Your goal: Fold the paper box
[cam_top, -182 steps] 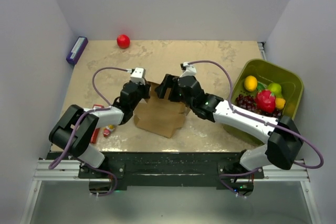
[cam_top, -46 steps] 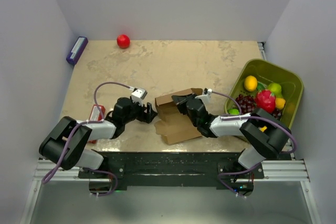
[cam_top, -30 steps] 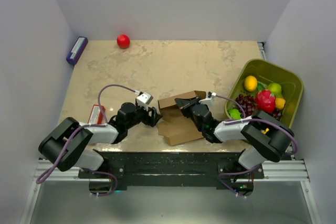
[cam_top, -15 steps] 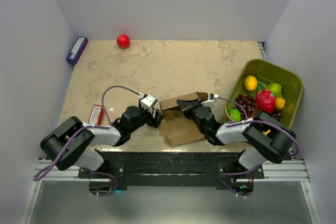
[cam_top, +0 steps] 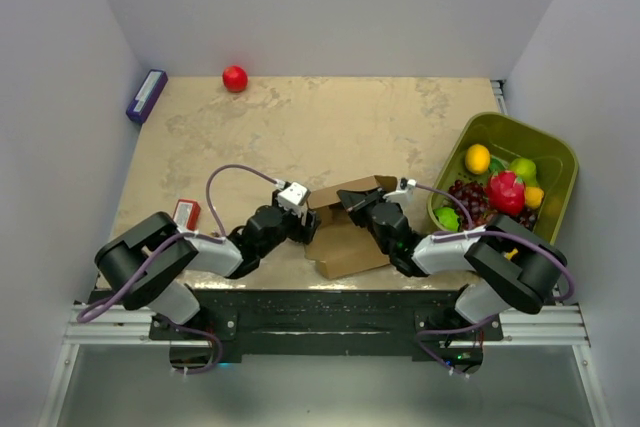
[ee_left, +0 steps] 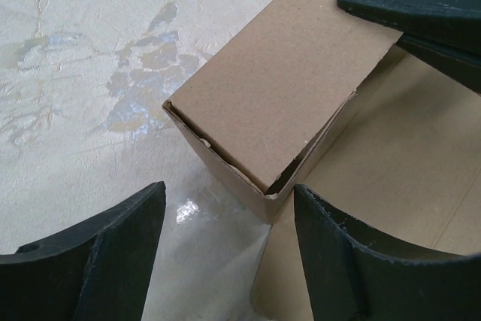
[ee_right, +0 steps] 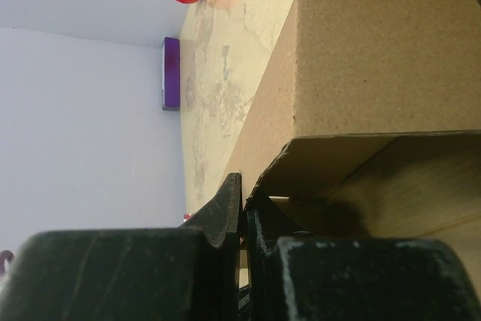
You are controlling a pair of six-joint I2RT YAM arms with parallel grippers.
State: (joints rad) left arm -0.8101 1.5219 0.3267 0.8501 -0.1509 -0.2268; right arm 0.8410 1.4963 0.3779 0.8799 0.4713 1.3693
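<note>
The paper box [cam_top: 345, 244] is brown cardboard, partly folded up, lying near the table's front edge between the arms. One long wall [ee_left: 278, 88] stands up over the flat base sheet [ee_left: 391, 178]. My right gripper [cam_top: 351, 202] is shut on the top edge of that wall; in the right wrist view its jaws [ee_right: 242, 195] pinch the thin cardboard [ee_right: 376, 58]. My left gripper [cam_top: 304, 230] is open at the box's left corner. In the left wrist view its fingers [ee_left: 98, 261] straddle that corner [ee_left: 267, 186] without touching it.
A green basin [cam_top: 553, 137] of fruit stands at the right edge. A red ball [cam_top: 234, 78] and a small purple box [cam_top: 146, 95] lie at the back left. A red flat pack [cam_top: 186, 212] lies behind the left arm.
My left gripper has slid right, up to the box's left corner. The right gripper has moved down and closed on the wall.
</note>
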